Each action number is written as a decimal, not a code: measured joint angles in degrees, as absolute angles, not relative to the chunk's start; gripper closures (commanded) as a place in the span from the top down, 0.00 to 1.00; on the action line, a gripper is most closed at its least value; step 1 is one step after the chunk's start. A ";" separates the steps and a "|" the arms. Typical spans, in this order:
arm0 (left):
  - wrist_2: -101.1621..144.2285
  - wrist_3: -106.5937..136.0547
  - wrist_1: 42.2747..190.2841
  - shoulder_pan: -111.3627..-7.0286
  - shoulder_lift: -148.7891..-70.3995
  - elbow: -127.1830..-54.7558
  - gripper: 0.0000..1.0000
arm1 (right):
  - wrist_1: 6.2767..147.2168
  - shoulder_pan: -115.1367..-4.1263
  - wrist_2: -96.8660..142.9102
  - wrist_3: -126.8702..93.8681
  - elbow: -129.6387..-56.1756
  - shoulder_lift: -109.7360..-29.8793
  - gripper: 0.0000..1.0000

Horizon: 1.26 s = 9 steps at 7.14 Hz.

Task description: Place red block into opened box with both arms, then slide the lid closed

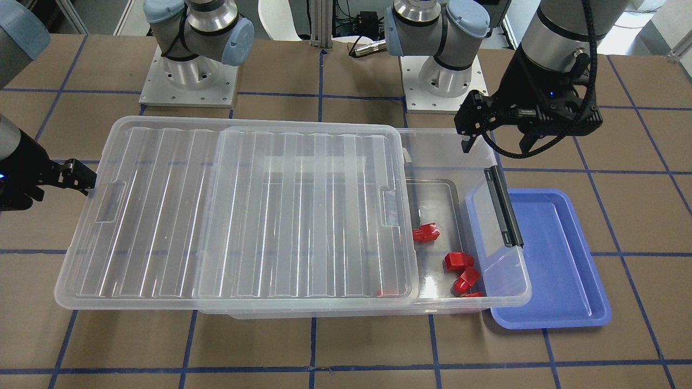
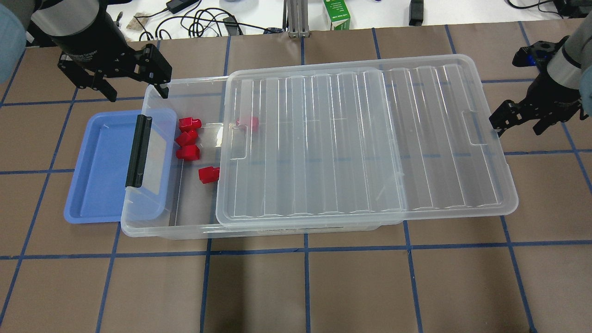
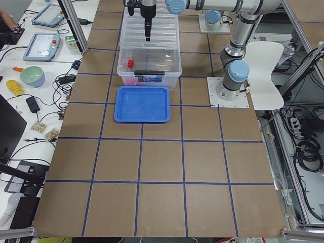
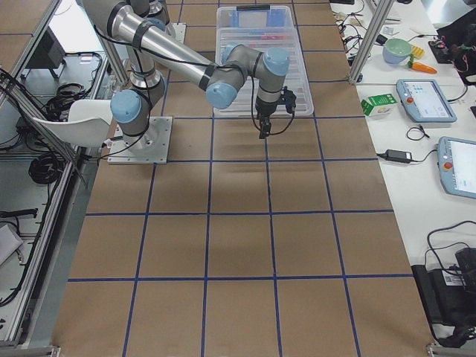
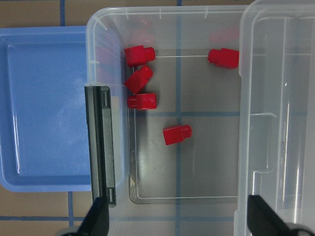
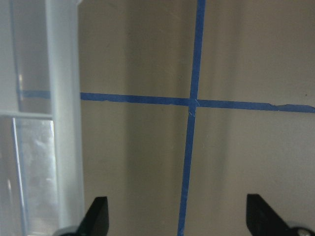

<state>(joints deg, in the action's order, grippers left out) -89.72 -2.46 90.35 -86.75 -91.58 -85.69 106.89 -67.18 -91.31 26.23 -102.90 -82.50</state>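
Note:
The clear box (image 2: pixel 162 230) lies across the table, its black bar (image 2: pixel 138 150) on the short end at my left. The ribbed lid (image 2: pixel 360 138) covers most of the box and overhangs its right end, leaving the left part uncovered. Several red blocks lie loose there, one (image 2: pixel 209 174) nearest the lid and one (image 2: pixel 249 123) showing through the lid's edge. My left gripper (image 2: pixel 138 95) hangs open above the box's far left corner, holding nothing; its wrist view looks down on a red block (image 5: pixel 177 134). My right gripper (image 2: pixel 518 128) stands open just beyond the lid's right end, empty.
A blue tray (image 2: pixel 99 175) lies at the left, and the box's barred end overlaps it. A green carton (image 2: pixel 336 14) and cables sit beyond the far table edge. Blue tape lines cross the brown tabletop (image 6: pixel 189 105). Both arm bases (image 1: pixel 189 81) stand on the near side of the box.

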 measured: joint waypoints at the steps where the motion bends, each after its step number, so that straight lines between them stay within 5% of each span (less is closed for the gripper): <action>1: -89.68 -2.46 90.35 -86.75 -91.58 -85.69 1.00 | 106.85 -68.20 -91.26 24.55 -102.92 -82.52 1.00; 9: -89.77 -2.46 90.35 -86.83 -91.58 -85.92 1.00 | 107.29 -81.93 -91.14 5.23 -102.69 -81.88 1.00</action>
<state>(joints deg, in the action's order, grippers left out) -89.77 -2.46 90.35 -86.83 -91.58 -85.92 107.29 -81.93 -91.14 5.23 -102.69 -81.88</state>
